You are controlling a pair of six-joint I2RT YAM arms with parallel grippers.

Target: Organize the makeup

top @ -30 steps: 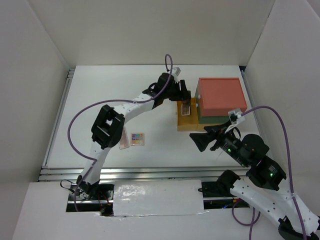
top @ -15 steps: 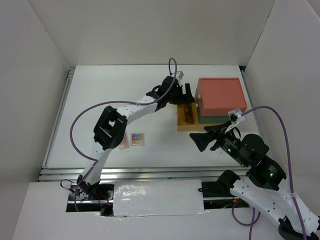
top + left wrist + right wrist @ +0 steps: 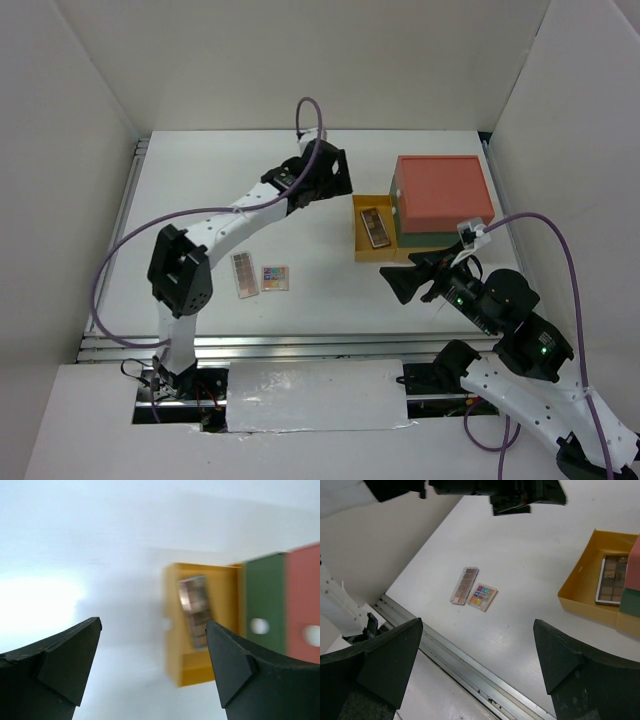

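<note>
Left gripper (image 3: 335,175) jaws spread, empty; long brown-pink eyeshadow palette (image 3: 375,227) lies in yellow open drawer (image 3: 362,248) at its 4 o'clock. Right gripper (image 3: 400,283) likewise spread, empty. Second long palette (image 3: 243,274) and square multicoloured palette (image 3: 275,277) sit side by side at its 9 o'clock.

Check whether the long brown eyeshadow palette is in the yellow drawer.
In: the long brown eyeshadow palette lies flat inside the yellow drawer, its walls around it.

no readable text, labels or numbers

Red-topped drawer box (image 3: 443,192), yellow drawer open (image 3: 372,252), white table (image 3: 200,170)
</note>
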